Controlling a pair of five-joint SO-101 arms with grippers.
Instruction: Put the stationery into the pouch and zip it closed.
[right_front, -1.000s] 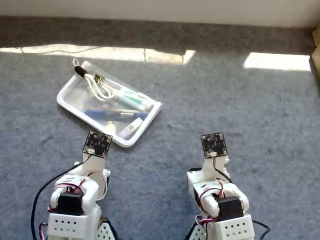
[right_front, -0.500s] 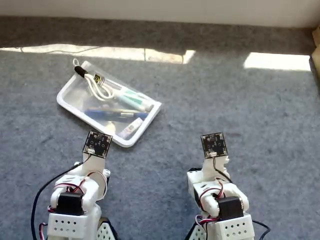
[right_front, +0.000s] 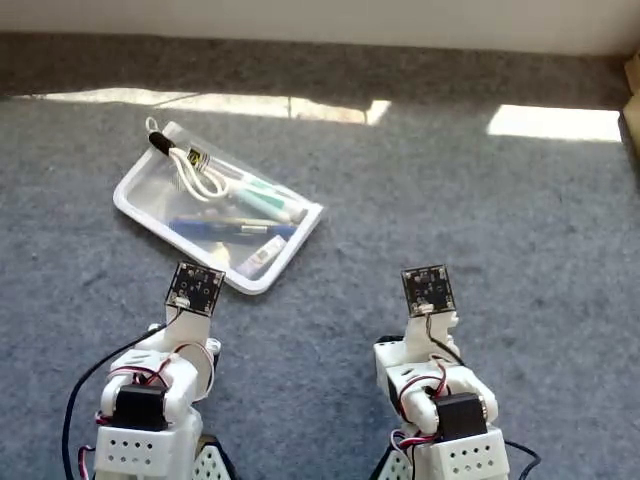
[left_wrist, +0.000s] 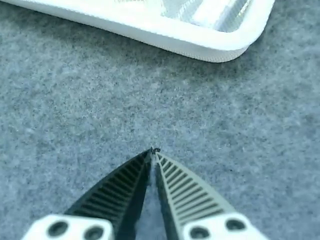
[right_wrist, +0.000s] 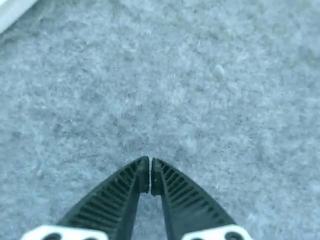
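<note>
A clear pouch (right_front: 215, 205) with a white rim lies slanted on the grey carpet at the left. Inside it I see pens, a blue marker and a small white eraser-like piece. A black zipper pull with a white cord loop (right_front: 182, 160) rests at its far corner. The left arm sits just in front of the pouch, its gripper (left_wrist: 153, 151) shut and empty above bare carpet, the pouch's rim (left_wrist: 200, 47) a short way ahead. The right arm is folded beside it, its gripper (right_wrist: 150, 175) shut over bare carpet.
Grey carpet (right_front: 480, 220) covers the whole area, with bright sun patches (right_front: 555, 122) along the far side. A pale wall edge runs along the back. A brown object (right_front: 633, 100) stands at the far right edge.
</note>
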